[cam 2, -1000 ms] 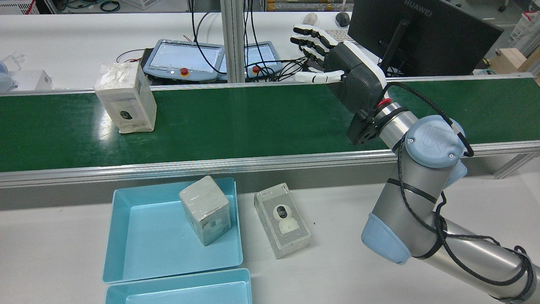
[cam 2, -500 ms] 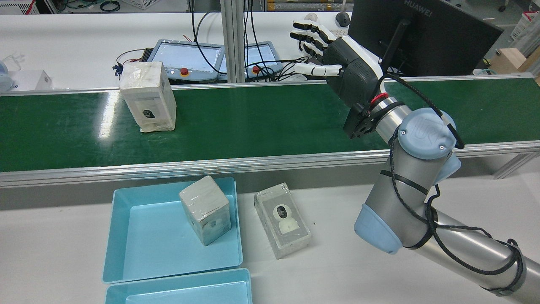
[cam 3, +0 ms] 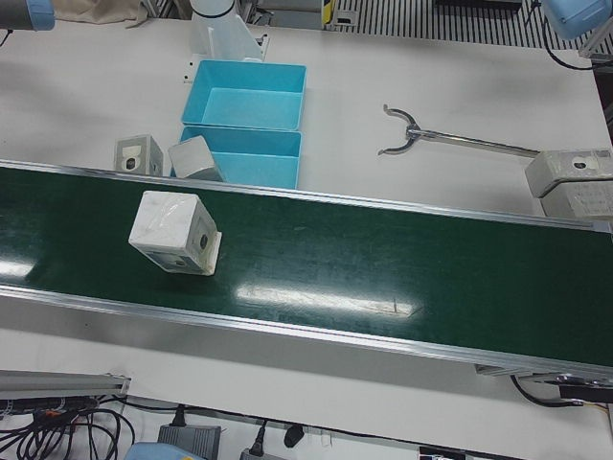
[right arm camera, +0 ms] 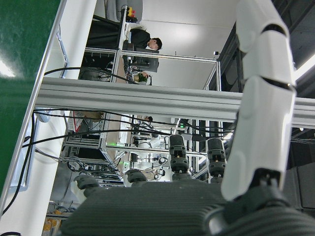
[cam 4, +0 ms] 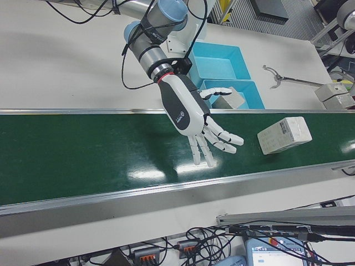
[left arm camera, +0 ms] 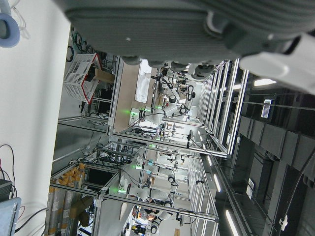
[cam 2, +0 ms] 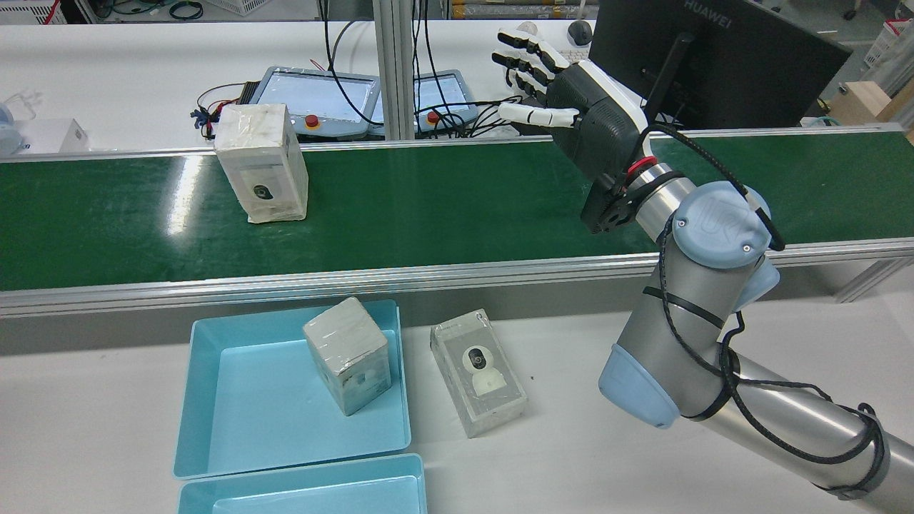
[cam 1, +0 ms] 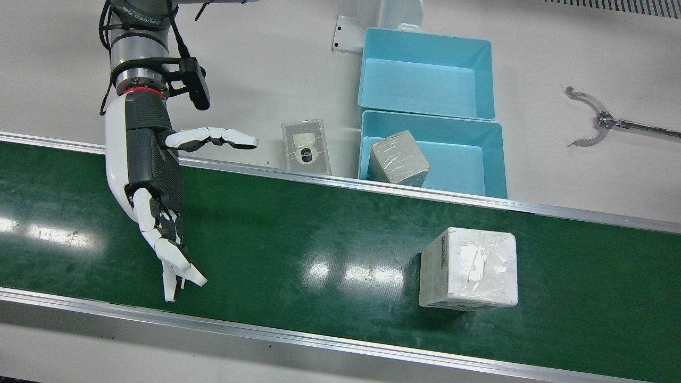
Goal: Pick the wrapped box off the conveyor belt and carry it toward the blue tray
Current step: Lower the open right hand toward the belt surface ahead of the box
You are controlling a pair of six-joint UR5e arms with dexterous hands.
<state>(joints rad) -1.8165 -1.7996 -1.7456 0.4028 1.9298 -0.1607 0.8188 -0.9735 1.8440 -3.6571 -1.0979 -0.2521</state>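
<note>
The wrapped box (cam 2: 260,164) stands upright on the green conveyor belt (cam 2: 443,207), left of centre in the rear view. It also shows in the front view (cam 1: 468,268) and the right-front view (cam 4: 284,134). My right hand (cam 2: 571,107) is open and empty. It hovers over the belt's far side, well to the right of the box, with its fingers spread (cam 1: 151,175). The blue tray (cam 2: 250,407) sits on the white table in front of the belt. Of my left hand the palm, fingertips and thumb show, in its own view.
A second wrapped box (cam 2: 348,355) stands inside the blue tray. A third box (cam 2: 477,371) lies on the table beside it. Another blue tray (cam 2: 300,492) sits nearer the robot. A grabber tool (cam 1: 596,119) lies on the table. Aluminium rails (cam 2: 428,275) border the belt.
The box on the belt has moved to the right in the rear view, toward my right hand. My right hand has barely moved.
</note>
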